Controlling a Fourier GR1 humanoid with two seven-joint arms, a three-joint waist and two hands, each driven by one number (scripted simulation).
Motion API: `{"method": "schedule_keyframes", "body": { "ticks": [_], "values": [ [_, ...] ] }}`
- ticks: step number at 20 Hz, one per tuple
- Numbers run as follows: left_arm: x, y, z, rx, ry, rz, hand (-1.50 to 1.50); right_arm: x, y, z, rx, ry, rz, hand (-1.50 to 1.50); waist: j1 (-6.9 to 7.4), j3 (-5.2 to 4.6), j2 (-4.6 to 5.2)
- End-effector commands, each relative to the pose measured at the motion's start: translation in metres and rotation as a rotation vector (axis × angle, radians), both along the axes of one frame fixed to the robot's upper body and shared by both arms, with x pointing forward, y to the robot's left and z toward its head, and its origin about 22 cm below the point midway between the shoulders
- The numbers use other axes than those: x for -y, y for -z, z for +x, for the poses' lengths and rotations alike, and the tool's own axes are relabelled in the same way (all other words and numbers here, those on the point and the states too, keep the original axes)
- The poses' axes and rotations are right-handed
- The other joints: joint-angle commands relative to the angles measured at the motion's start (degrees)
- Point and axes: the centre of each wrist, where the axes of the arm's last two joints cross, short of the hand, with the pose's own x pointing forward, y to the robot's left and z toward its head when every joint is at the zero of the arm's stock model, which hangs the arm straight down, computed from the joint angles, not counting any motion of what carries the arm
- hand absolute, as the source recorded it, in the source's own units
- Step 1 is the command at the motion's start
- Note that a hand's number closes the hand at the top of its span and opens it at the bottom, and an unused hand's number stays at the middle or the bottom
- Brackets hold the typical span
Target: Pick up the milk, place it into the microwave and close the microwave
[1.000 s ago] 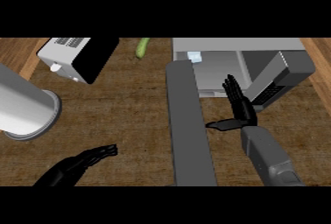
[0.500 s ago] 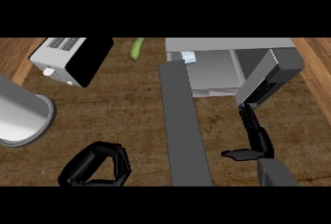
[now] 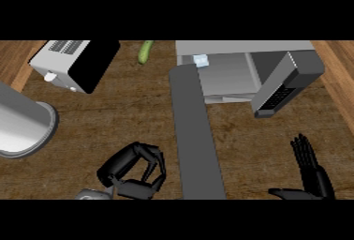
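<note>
the milk point(image 3: 200, 60) sits small inside the open microwave point(image 3: 235, 75), at its left edge, where the long grey door point(image 3: 197, 140) juts over the counter point(image 3: 124, 117). left hand point(image 3: 135, 171) has its fingers curled on nothing; right hand point(image 3: 311, 180) rests at the lower right, fingers straight.

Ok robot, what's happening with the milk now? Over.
Left robot hand curled, empty; right robot hand open, low right. Milk sits inside the microwave. Door wide open, not yet closed. Nothing seen blocking it.
</note>
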Motion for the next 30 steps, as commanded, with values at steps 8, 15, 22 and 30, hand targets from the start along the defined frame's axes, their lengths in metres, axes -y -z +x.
{"method": "schedule_keyframes", "body": {
  "ticks": [8,15,22,30],
  "values": [
    [0.081,0.027,-0.010,0.055,0.099,0.021,1.50,0.034,-0.056,-0.049,0.178,-0.128,0.095,-1.50,-0.21,0.02,0.41],
    [0.120,0.036,-0.027,-0.018,0.131,0.068,1.50,0.013,-0.089,-0.048,0.226,-0.261,0.183,-1.50,-1.49,-0.03,0.62],
    [0.150,0.030,-0.031,0.026,0.082,0.099,1.50,-0.002,-0.127,-0.038,0.241,-0.385,0.185,-1.50,-3.48,-0.05,1.02],
    [0.169,0.002,-0.012,0.105,-0.046,0.068,1.50,-0.014,-0.163,-0.024,0.278,-0.484,0.179,-1.50,-5.71,-0.07,1.57]
  ]
}}
